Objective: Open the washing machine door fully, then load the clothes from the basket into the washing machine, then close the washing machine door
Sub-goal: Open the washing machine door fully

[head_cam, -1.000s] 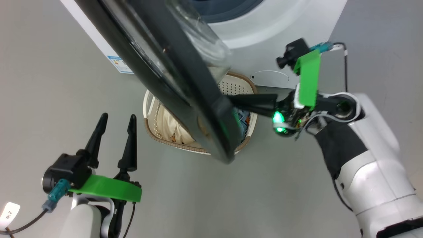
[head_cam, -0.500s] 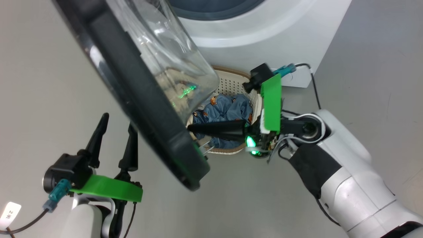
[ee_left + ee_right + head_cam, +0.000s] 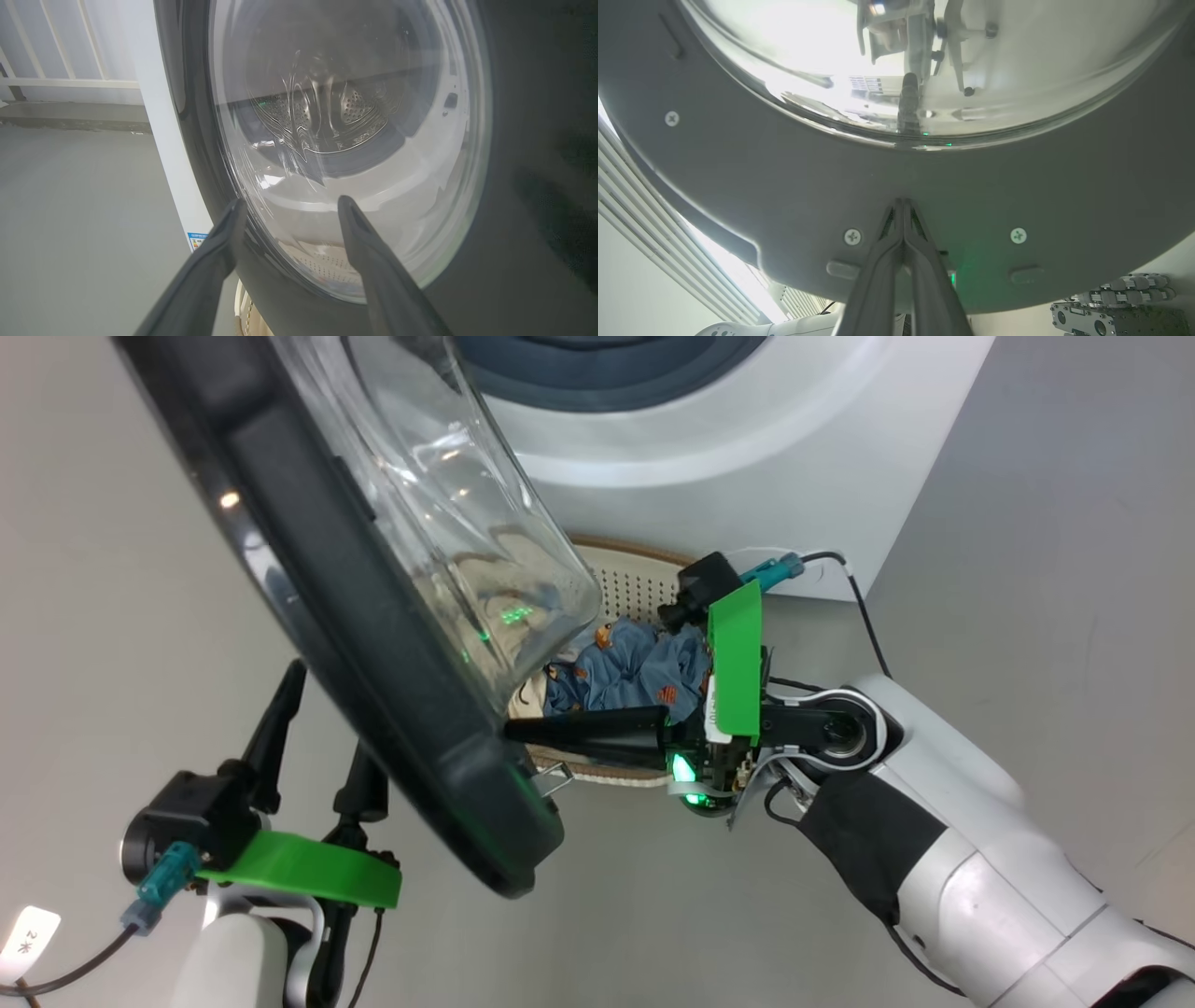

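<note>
The washing machine door [image 3: 364, 644] stands swung well away from the washing machine [image 3: 747, 448]. In the head view its black rim runs from 11 o'clock down to 6 o'clock, and its glass bowl bulges toward the drum opening at 12 o'clock. By my reading the opening step is nearly done, though I cannot tell whether the door is at full swing. Loading and closing are both left, since the clothes [image 3: 635, 663] lie in the basket [image 3: 635, 581] on the floor below the machine. The right claw [image 3: 513, 729], fingers pressed together and holding nothing, reaches in from 3 o'clock over the basket, with its tips against the door's grey inner face near the free edge. The left claw [image 3: 290, 201] is spread wide and empty at 8 o'clock, close to the door's outer side.
</note>
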You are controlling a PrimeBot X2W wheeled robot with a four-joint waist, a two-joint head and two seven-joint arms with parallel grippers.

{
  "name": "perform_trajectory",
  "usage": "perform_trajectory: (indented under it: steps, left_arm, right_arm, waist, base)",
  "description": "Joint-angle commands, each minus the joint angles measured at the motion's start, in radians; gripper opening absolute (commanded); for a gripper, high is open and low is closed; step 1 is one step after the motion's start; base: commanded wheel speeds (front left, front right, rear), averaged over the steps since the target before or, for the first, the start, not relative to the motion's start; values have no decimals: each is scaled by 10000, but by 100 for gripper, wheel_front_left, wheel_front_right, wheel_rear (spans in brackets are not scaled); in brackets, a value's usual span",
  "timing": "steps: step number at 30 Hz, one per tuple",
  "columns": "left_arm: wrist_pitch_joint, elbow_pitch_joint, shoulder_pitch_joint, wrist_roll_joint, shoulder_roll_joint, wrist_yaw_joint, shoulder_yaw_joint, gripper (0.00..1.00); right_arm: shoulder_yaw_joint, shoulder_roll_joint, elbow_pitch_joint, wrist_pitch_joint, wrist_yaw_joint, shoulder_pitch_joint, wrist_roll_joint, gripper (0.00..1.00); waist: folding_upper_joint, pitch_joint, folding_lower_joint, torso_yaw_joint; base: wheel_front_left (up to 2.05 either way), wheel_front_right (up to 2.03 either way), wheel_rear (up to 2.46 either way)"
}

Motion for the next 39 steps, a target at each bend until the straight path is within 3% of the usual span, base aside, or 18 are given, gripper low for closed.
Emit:
perform_trajectory:
  steps: [1,23,30,31,32,33,39]
  left_arm:
    - [-63,-190,-10,-18,265,14,373,100]
    - [-63,-133,1338,609,265,-84,1284,100]
    - [-63,-222,1709,497,265,-96,1579,100]
    - [-63,-232,1738,488,265,-97,1611,100]
    - [-63,-239,1759,481,265,-98,1633,100]
    - [-63,-242,1776,482,265,-99,1651,100]
    - [-63,-237,1794,526,265,-104,1743,100]
  right_arm:
    - [136,164,-397,-215,27,196,234,0]
    - [1355,-1437,-2414,-2539,27,1827,2373,0]
    - [1322,-1845,-3156,-3735,27,2233,2166,0]
    - [1293,-1910,-3260,-4026,27,2271,1906,21]
    - [1256,-1960,-3329,-4335,27,2319,1647,50]
    - [1221,-1996,-3401,-4607,27,2366,1402,100]
    - [828,-2142,-3700,-6794,27,2491,-936,100]
  waist:
    - [0,-205,0,-52]
    - [0,-2046,0,-1204]
    - [0,-2222,0,-1577]
    - [0,-2227,0,-1616]
    - [0,-2233,0,-1643]
    - [0,-2239,0,-1668]
    - [0,-2300,0,-1773]
  base:
    - [0,0,0]
    - [0,0,0]
    - [0,0,0]
    - [0,0,0]
    - [0,0,0]
    - [0,0,0]
    - [0,0,0]
